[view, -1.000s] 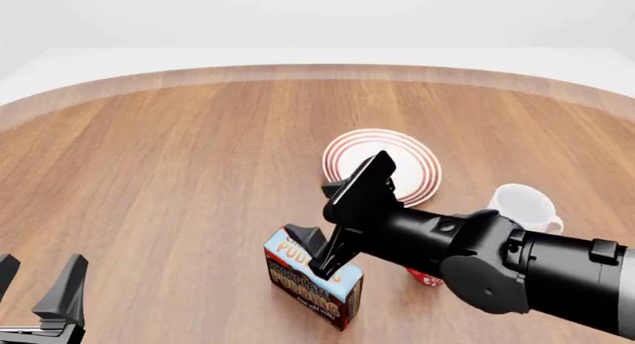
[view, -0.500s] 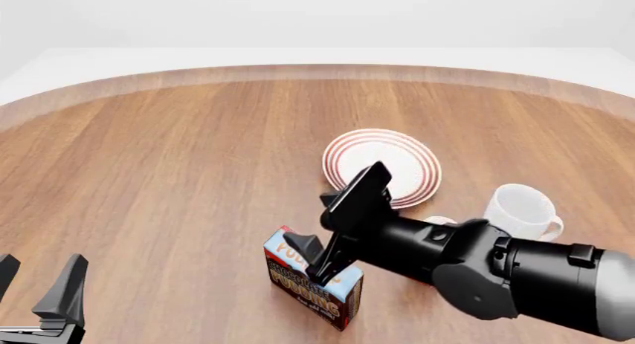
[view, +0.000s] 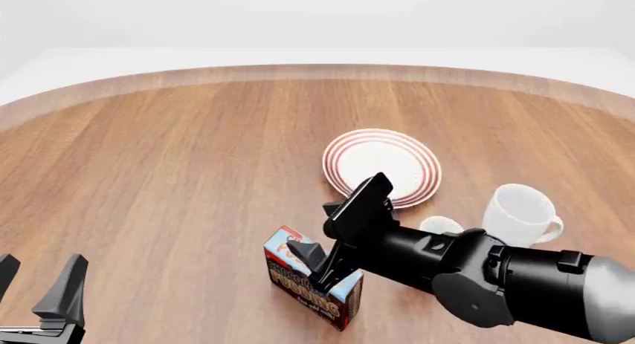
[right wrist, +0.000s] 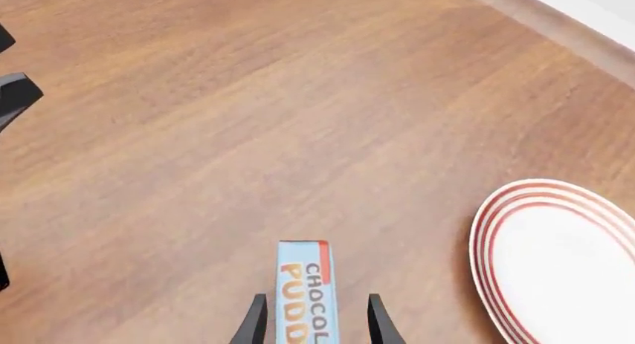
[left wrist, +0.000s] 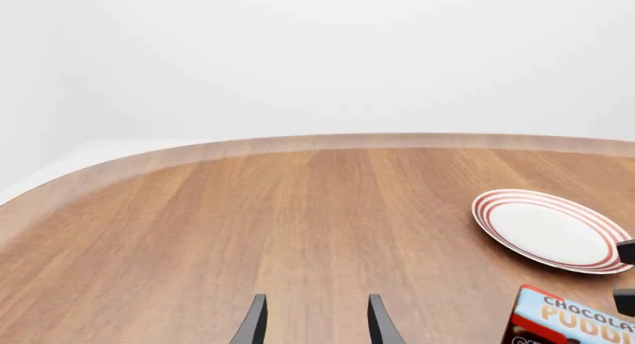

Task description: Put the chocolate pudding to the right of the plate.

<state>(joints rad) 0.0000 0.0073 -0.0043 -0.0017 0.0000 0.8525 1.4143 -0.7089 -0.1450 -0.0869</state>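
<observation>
A round wooden table [view: 169, 173] with warm brown grain and a paler edge band fills the scene, set against a plain white, featureless room. On the right half of the table lies the plate [view: 382, 168], round and white with red rings near its rim, holding nothing. Nearer the camera and to the right of it stands a plain white mug [view: 520, 211], upright, its inside not visible from this angle. A second small pale object peeks out just left of that mug, mostly hidden by the right arm. The chocolate pudding [view: 309, 279] stands on the table in front of the plate and slightly left of it, apart from it, its light blue top with orange lettering facing up. The right gripper [view: 315, 259] is lowered over the carton, its two fingers [right wrist: 255, 322] spread to either side of the narrow top; whether they press the sides cannot be told. The left gripper [view: 38, 286] sits at the near left edge, fingers parted, holding nothing.
</observation>
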